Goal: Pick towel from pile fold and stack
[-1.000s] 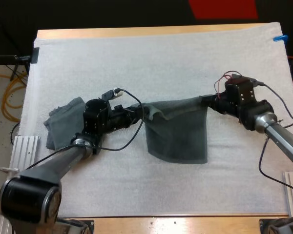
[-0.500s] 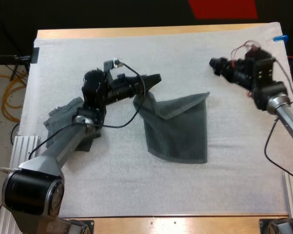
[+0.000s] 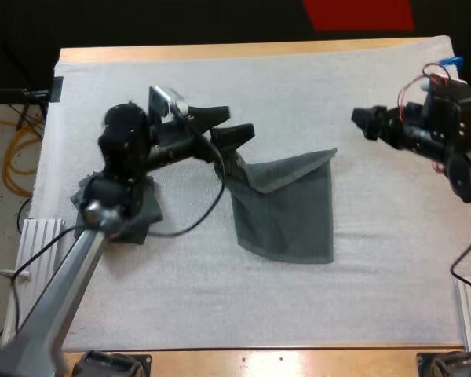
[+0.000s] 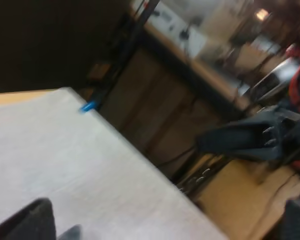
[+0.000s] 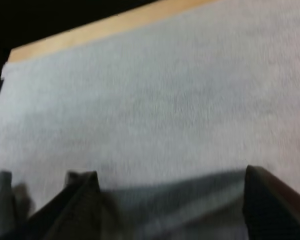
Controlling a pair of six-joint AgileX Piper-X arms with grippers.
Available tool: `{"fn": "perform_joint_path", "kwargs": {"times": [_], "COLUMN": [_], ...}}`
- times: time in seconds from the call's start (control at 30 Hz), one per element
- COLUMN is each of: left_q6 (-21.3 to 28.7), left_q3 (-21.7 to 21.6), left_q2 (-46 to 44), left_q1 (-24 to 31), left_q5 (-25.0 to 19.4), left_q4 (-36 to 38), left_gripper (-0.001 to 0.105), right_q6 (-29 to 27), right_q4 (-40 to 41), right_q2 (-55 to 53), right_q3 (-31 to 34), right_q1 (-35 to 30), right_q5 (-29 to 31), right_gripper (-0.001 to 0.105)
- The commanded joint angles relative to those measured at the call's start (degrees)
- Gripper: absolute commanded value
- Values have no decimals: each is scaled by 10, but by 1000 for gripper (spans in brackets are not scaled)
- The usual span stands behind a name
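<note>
A dark grey-green towel [image 3: 286,208] lies folded on the white mat [image 3: 298,86], its far left corner rumpled. My left gripper [image 3: 242,120] is raised high above that corner, fingers apart with nothing between them. A crumpled towel [image 3: 137,216] lies partly hidden under my left arm. My right gripper [image 3: 361,122] is raised to the right of the folded towel's far right corner, open and empty. In the right wrist view my fingers [image 5: 85,195] stand wide apart over the towel's edge [image 5: 180,200]. The left wrist view shows my own fingers [image 4: 30,220] apart and the right gripper [image 4: 250,137] farther off.
The mat [image 3: 220,306] covers most of the wooden table [image 3: 220,52]. Metal rails [image 3: 39,236] sit at the table's left and right sides. Cables hang along both arms.
Both grippers have opened and let go of the towel's far corners. The left arm rose, the right arm rose and moved right. The towel now rests on the mat.
</note>
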Motion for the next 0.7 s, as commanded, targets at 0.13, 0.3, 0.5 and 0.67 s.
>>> {"fn": "perform_joint_path", "kwargs": {"times": [0.13, 0.3, 0.5, 0.67], "left_q6": [134, 228, 256, 256], "left_q3": [-3, -3, -3, 14], "left_q2": [-86, -152, -209, -240], "left_q1": [1, 1, 1, 1], "left_q5": [-84, -182, -213, -213], "left_q4": [212, 387, 504, 529], "left_gripper": [85, 85, 85, 85], "right_q6": [-15, -53, -40, 25], "right_q4": [128, 226, 230, 150], "right_q2": [-46, -69, -85, -78], "right_q3": [-5, 0, 74, 175], "right_q1": [1, 12, 63, 112], "right_q5": [-7, -11, -9, -9], "right_gripper": [59, 59, 59, 59]}}
